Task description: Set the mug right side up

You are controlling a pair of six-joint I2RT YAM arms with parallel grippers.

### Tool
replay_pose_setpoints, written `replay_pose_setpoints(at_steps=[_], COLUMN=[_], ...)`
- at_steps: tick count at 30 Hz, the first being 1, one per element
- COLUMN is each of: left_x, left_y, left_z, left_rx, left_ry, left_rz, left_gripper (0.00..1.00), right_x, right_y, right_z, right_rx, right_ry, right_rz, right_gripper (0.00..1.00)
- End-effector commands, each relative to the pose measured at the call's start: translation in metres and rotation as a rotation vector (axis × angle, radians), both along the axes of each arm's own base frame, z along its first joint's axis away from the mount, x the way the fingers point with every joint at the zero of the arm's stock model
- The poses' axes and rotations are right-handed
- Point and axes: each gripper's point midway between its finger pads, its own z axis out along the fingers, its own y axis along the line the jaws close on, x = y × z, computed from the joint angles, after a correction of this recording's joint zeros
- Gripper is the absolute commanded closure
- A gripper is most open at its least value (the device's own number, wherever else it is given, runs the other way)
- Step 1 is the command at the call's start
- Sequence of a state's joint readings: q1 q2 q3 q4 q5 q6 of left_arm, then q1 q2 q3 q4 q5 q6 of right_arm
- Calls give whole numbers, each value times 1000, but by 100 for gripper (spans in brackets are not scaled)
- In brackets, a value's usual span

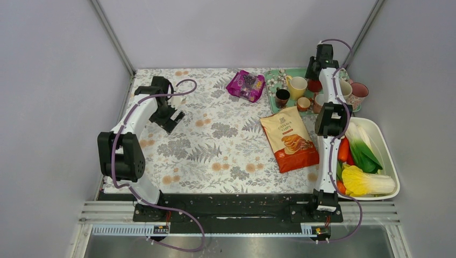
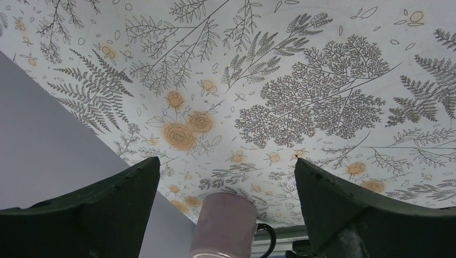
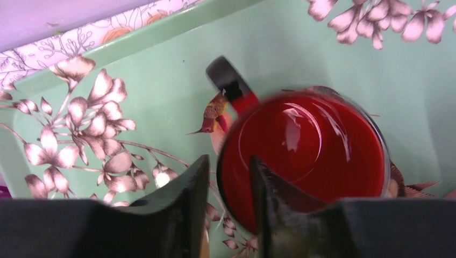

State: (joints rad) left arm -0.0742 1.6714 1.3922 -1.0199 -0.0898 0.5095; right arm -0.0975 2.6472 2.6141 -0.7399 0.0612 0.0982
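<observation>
Currently: red mug (image 3: 304, 161) on green tray (image 3: 161, 70), centre-right of right wrist frame, mouth apparently up | right gripper (image 3: 228, 166) opening around rim wall below handle (image 3: 228, 80) | likely ceramic: rigid, glossy, slippery, chippable; firm rim pinch advised | left gripper (image 2: 226, 161) spread wide, empty.

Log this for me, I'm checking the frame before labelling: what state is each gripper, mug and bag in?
Red mug: mouth up on the tray.
Right gripper: opening around the red mug's rim.
Left gripper: open, holding nothing.
Pale mug: between the left fingers, ungripped; which end is up is unclear.
Yellow mug: upright.
Chip bag: lying flat, looks sealed.
</observation>
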Motion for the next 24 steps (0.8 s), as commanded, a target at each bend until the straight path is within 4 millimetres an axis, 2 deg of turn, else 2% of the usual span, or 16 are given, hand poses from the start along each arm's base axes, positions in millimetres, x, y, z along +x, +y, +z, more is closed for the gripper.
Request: replay_pose_setpoints(at_steps=[1,3,6,10,12,15,16,19,21,24], left_x=[3,0,-8,-36,-57,-81,-89,-118,-139,-155], left_y=[-2,-5,-9,-18,-10,10,18,41,51,65], left_z=[8,9,10,10,10,9,9,4,2,-3], left_rx=[-7,-25,-46,-109,-101,-46,-10,82,106,127], left_ry=[-5,10,50,181,277,378,410,503,533,526], left_rz=[-40,-62,-124,-258,-312,-362,-377,-465,-590,-778], left_gripper=[1,1,1,2,5,5,5,5,5,5], right_x=[18,19,20,17,12,1,-3,-18,-28,-42], right_y=[-9,-6,-2,7,14,28,31,43,52,68], right_z=[61,73,95,132,152,186,194,215,225,234], right_rx=[-15,-6,11,31,43,74,84,90,86,109], right_ry=[-159,-185,-234,-297,-326,-373,-381,-392,-390,-380], right_rz=[-6,3,20,65,97,157,171,211,249,299], right_gripper=[51,42,36,30,26,10,2,1,1,1])
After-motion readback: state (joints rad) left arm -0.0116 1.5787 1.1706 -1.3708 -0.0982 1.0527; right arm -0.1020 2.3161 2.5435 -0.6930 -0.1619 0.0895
